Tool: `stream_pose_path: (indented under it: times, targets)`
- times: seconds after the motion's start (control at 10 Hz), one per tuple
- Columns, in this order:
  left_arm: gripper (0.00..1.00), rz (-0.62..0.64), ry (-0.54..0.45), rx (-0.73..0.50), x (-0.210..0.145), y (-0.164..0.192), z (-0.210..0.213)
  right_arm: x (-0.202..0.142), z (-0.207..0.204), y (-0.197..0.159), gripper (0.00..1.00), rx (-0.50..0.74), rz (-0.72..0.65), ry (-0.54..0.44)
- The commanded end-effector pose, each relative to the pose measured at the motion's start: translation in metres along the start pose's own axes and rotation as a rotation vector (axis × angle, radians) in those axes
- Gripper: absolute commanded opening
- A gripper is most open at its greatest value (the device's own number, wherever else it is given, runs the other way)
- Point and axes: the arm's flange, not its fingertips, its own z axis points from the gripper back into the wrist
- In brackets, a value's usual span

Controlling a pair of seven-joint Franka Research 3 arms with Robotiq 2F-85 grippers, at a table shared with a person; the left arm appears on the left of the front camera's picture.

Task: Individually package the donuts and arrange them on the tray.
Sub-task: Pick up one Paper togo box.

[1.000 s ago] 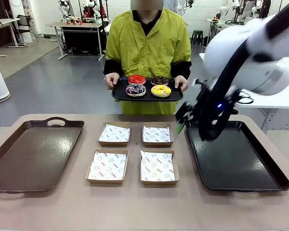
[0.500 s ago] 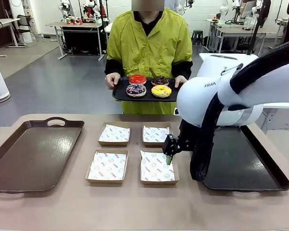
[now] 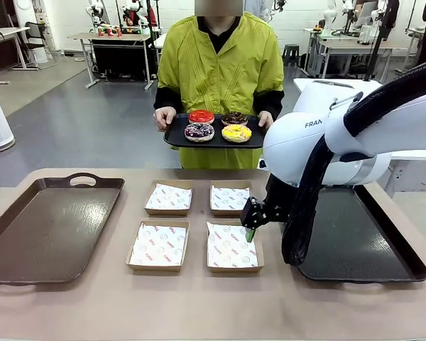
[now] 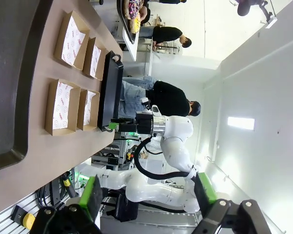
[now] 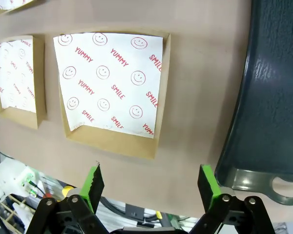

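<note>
Desk (image 3: 199, 305): four lined boxes (image 3: 158, 245) between two trays (image 3: 50, 227).
Right gripper (image 5: 151, 183): wide open, empty, by near-right box (image 5: 110, 85).
Left gripper (image 4: 149, 190): wide open, empty.
Donuts (image 3: 236, 133): far, on person's tray (image 3: 176, 139).

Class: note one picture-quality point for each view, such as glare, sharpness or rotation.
Front view: evenly lit and sharp, with a pale sheen on the dark right tray. Left wrist view: rolled sideways, so the table runs up the picture; a light panel is washed out beyond the open left gripper. Right wrist view: the liner print is crisp, and reflections mottle that tray.
</note>
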Motion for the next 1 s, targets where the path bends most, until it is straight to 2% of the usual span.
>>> stream_pose_path:
  times: [0.0,0.3,0.6,0.9]
  targets:
    - [1.00,-0.007,-0.019,-0.005,0.001,-0.001,0.000,0.002,-0.001,0.002,1.00,-0.010,0.002,-0.001]
    - [1.00,-0.007,-0.019,-0.005,0.001,-0.001,0.000,0.000,0.000,0.000,1.00,0.000,0.000,0.000]
    - [1.00,-0.007,-0.019,-0.005,0.001,-0.001,0.000,0.019,-0.009,0.025,1.00,-0.153,-0.091,-0.033]
    - [1.00,-0.007,-0.019,-0.005,0.001,-0.001,0.000,0.031,-0.027,0.039,1.00,-0.213,-0.083,-0.094]
